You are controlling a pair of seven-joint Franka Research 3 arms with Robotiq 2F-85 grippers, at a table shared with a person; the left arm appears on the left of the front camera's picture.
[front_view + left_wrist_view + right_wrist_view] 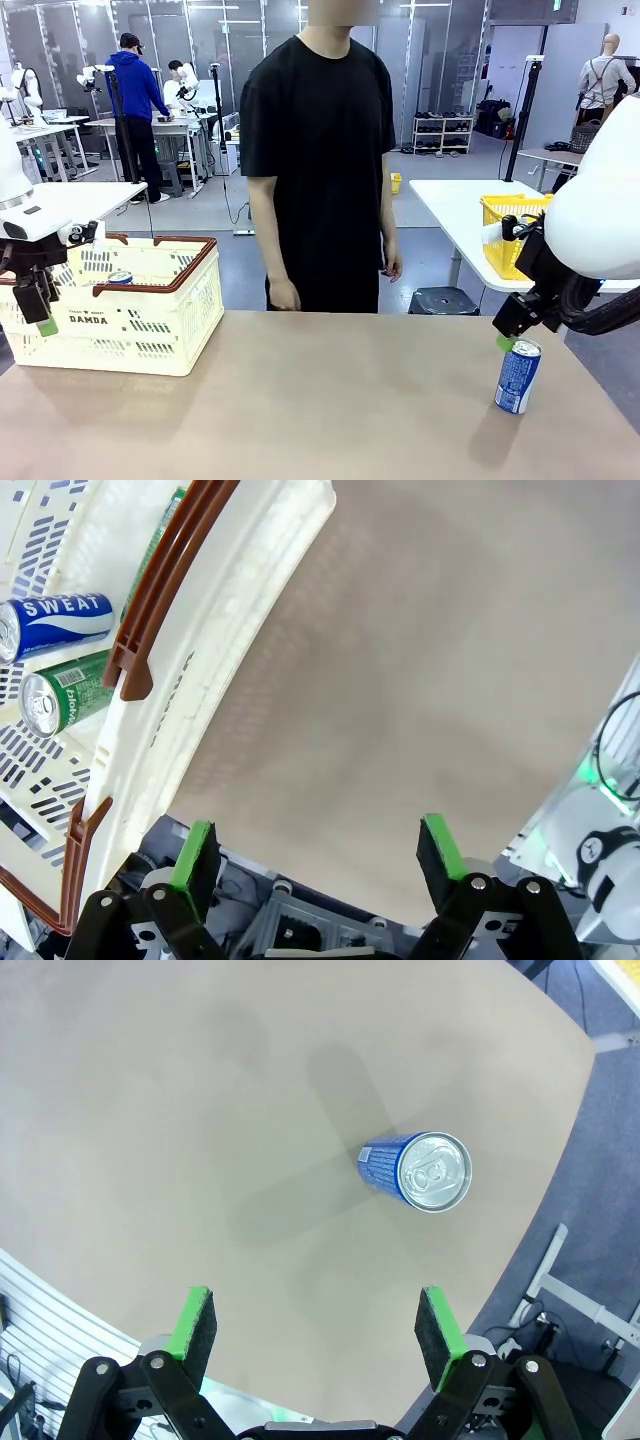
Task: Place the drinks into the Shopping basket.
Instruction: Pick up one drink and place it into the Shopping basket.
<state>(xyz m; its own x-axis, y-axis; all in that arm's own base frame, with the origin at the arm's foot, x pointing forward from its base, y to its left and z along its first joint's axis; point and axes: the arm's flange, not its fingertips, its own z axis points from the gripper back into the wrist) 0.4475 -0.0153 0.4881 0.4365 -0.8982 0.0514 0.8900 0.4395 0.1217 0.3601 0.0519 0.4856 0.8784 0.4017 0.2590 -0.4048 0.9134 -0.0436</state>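
tabletop [330,400] with "damda" basket [160,330], "sweat" can [60,623] inside

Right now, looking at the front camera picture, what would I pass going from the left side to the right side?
Shopping basket → person standing behind the table → blue can upright on the table.
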